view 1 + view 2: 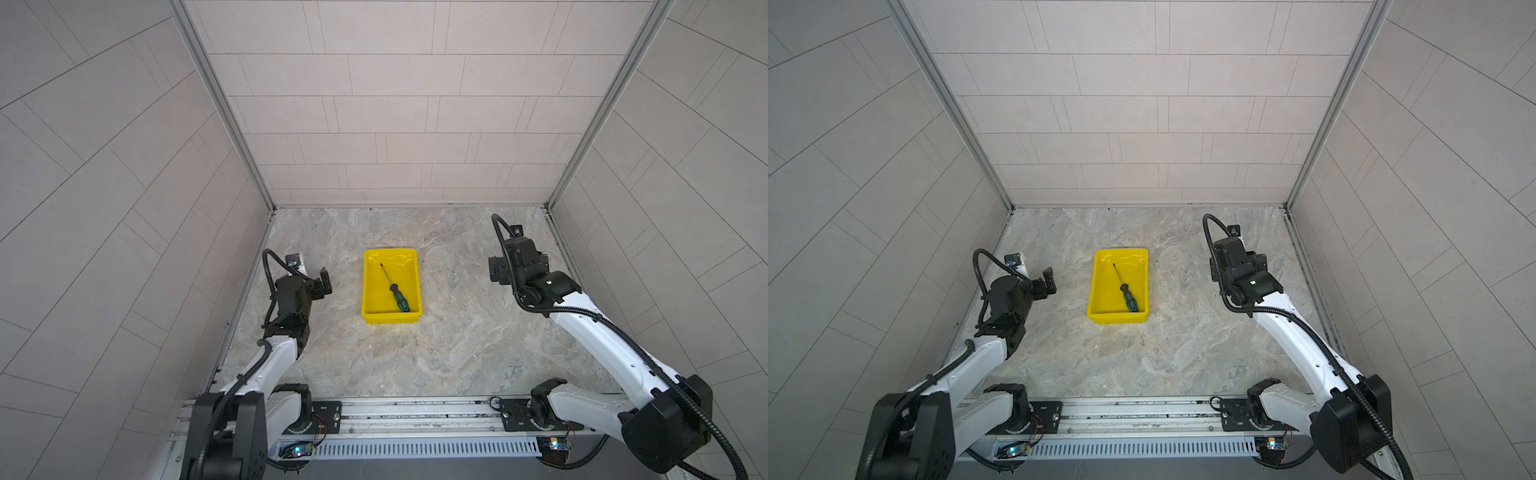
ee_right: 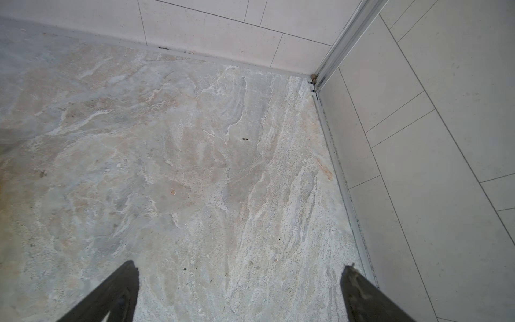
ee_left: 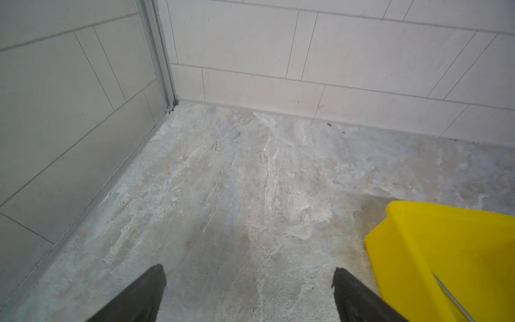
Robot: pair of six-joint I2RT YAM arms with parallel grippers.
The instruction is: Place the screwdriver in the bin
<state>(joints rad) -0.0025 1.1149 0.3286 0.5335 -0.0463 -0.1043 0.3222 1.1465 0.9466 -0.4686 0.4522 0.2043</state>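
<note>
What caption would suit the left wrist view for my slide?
The left fingers, open above the stone table, beside the yellow bin holding the screwdriver.

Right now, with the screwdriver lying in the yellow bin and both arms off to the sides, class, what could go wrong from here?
1. The left tool is open and sits close to the bin. A careless swing inward might knock the bin and slide it across the smooth table.
2. The screwdriver lies loose and diagonal. A hard bump to the shallow bin might bounce it out.
</note>
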